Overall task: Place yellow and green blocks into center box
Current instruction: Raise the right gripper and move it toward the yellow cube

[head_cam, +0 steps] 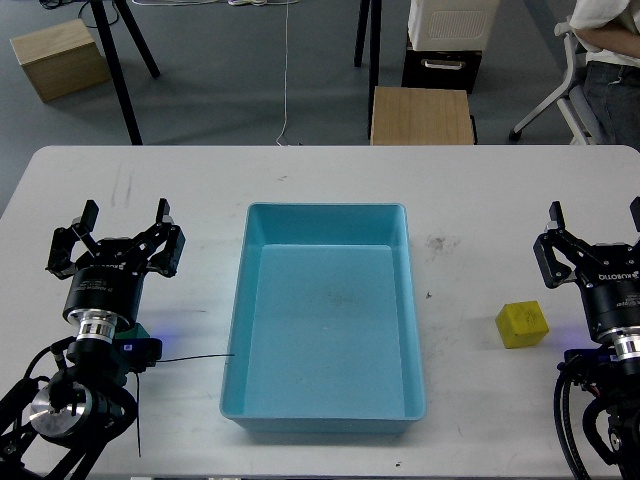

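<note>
The center box [330, 320], a light-blue shallow tray, lies empty in the middle of the white table. The yellow block [521, 324] rests on the table to the right of the tray, just left of my right arm. A small green patch [137, 330] peeks out behind my left wrist. It looks like the green block, mostly hidden by the arm. My left gripper [122, 236] is open above the table, left of the tray, and holds nothing. At the right edge of the view my right gripper [596, 232] is also open and empty, up and to the right of the yellow block.
A thin black cable [195, 357] runs from my left arm to the tray's left wall. Beyond the table's far edge stand a wooden crate [421, 115], another wooden box [60, 58], black stand legs [120, 60] and a seated person [608, 60].
</note>
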Robot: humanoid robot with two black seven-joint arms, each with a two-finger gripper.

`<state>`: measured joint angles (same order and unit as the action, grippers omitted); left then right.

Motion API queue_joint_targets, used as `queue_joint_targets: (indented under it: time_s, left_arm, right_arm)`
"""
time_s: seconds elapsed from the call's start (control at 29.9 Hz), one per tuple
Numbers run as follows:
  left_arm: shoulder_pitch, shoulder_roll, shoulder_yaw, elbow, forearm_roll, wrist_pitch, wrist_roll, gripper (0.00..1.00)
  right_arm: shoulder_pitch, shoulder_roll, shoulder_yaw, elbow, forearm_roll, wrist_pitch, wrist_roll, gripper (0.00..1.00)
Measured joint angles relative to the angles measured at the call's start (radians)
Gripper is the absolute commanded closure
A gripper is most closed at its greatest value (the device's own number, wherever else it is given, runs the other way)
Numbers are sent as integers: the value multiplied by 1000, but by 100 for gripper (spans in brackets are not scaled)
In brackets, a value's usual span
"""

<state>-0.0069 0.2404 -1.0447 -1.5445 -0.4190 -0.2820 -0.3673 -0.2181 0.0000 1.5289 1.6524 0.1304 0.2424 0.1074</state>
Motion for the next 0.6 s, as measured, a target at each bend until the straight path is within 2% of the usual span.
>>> queue_joint_targets:
  time_s: [0.33, 0.53, 0.6]
  left_arm:
    - [4, -5, 0, -5, 22, 3, -19, 0]
    - [3, -6, -1, -5, 23, 4, -22, 0]
    - [4, -7, -1, -5, 23, 4, -22, 0]
  right_arm:
    - [-6, -1, 8, -10, -73, 4, 2, 1]
    - [56, -90, 36, -16, -590, -20, 13, 1]
    - [110, -155, 40, -16, -764, -23, 15, 2]
